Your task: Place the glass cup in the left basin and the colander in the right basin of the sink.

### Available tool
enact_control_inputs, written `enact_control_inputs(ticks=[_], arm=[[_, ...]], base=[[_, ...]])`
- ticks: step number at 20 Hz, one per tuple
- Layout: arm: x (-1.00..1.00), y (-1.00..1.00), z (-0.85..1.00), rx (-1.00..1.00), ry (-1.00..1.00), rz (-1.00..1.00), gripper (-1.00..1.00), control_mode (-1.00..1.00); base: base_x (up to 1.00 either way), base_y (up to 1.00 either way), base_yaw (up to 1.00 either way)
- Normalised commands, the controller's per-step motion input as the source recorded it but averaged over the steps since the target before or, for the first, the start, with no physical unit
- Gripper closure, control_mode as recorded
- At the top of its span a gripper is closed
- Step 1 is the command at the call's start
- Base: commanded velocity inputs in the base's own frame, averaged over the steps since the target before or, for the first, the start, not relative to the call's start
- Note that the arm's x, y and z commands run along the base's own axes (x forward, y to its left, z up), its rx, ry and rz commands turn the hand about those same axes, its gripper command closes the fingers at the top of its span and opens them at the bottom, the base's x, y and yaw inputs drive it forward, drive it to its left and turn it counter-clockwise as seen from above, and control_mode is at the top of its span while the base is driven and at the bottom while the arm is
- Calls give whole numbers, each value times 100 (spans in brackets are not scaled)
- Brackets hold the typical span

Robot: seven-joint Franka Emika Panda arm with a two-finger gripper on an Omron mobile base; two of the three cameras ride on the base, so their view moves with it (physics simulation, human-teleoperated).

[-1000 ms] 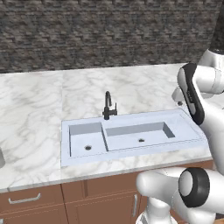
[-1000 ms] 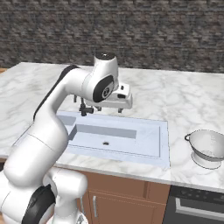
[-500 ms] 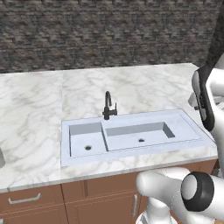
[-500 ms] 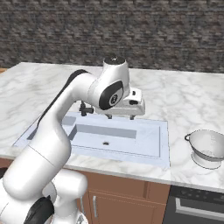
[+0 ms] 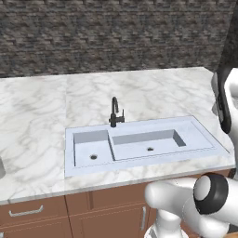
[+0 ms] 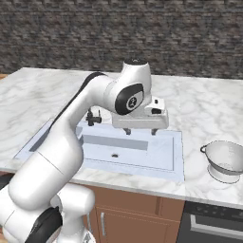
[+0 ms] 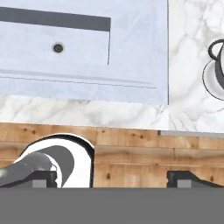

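No legible text, label, brand or number on anything here

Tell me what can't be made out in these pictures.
- The colander: cut by the right edge in the hand view; its holes are too small to see in the right base view.
- The sink: its left part is hidden behind the arm in the right base view.
- A grey thing, cut off by the left edge in the left base view: cannot tell what it is.
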Motion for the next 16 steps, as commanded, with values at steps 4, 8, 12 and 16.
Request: enact_control_inputs(ticks=[4, 8, 12, 16], arm=[[-1, -46, 0, 0, 14, 0, -100, -100], [0, -60, -3, 0, 4, 0, -100, -100], [0, -65, -16, 0, 0, 0, -100, -100], [0, -63, -22, 0, 0, 0, -100, -100]], base=[[0, 0, 0], [0, 0, 0], [0, 0, 0], [0, 0, 0]])
